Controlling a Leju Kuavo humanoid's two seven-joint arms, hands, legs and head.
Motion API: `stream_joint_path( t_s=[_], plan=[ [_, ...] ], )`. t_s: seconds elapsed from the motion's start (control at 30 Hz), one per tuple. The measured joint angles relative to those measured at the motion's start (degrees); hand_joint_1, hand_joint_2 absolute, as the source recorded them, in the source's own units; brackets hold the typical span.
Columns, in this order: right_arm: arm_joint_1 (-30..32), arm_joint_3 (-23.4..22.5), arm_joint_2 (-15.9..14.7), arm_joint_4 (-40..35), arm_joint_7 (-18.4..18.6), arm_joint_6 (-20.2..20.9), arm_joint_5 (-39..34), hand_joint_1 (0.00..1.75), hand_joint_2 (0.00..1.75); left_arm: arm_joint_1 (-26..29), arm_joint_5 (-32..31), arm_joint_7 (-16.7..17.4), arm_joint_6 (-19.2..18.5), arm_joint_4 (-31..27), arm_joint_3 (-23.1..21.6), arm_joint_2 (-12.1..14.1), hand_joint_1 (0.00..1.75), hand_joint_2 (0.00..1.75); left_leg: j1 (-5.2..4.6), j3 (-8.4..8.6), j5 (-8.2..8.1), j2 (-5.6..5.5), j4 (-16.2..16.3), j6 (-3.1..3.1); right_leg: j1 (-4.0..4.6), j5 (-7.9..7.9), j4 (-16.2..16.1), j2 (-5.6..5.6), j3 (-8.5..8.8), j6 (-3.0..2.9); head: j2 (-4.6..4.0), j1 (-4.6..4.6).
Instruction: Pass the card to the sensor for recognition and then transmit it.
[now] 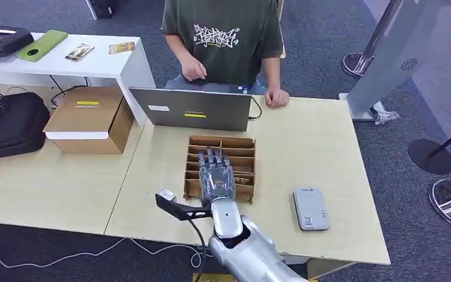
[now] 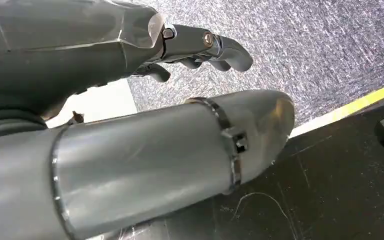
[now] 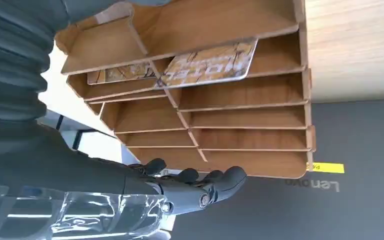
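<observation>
Hovering over the wooden organizer (image 1: 220, 167) — right hand (image 1: 216, 173) empty, fingers extended; left hand (image 2: 200, 47) open, empty.

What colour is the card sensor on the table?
Light grey sensor, clearest in the head view.

"HOTEL" printed on card (image 3: 207, 63) in wooden rack (image 3: 280, 145). "Lenovo" on laptop lid (image 3: 310, 186), beside a yellow sticker (image 3: 328, 168). Graffiti print on person's shirt (image 1: 215, 36), unreadable.

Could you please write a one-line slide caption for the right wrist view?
Right hand hovers open over the wooden card rack, where two hotel cards lie in adjacent slots.
</observation>
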Motion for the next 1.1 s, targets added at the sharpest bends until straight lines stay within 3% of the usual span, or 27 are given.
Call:
stream_joint_path(
  t_s=[0.3, 0.87, 0.97, 1.1],
  plan=[
    [2.3, -2.5, -1.3, -3.9, 2.3, 1.7, 1.1, 0.0, 1.75, 0.2, -0.5, -0.8, 0.7, 0.0, 0.0, 0.0, 0.0, 0.0, -0.01, -0.01, 0.0, 0.0, 0.0, 0.0, -0.01, 0.0, 0.0, 0.0, -0.01, 0.0, 0.0, -0.02],
    [7.1, -4.8, -2.8, -9.9, 2.3, 3.5, 0.8, 0.0, 1.75, 0.2, -2.4, 0.1, 0.7, 0.0, 0.0, -0.2, 0.0, 0.0, 0.0, -0.02, -0.01, 0.0, 0.0, 0.0, 0.0, 0.0, 0.0, 0.01, -0.02, 0.0, 0.0, 0.0],
    [7.0, -4.6, -2.8, -9.9, 1.6, 3.3, 0.9, 0.0, 1.75, 0.2, -2.4, 0.2, 0.7, 0.0, 0.0, -0.3, 0.0, 0.0, 0.0, -0.02, -0.01, 0.0, 0.0, 0.0, -0.01, 0.0, 0.0, 0.01, -0.02, 0.0, 0.0, -0.02],
    [6.4, -3.2, -2.8, -8.6, -2.6, 0.5, -2.4, 0.0, 1.75, 0.1, -2.3, 0.3, 0.5, 0.0, 0.0, -0.4, 0.0, 0.0, 0.0, -0.03, -0.01, 0.0, 0.0, 0.0, 0.0, 0.0, 0.0, 0.0, -0.01, 0.0, 0.0, -0.02]
  ],
)
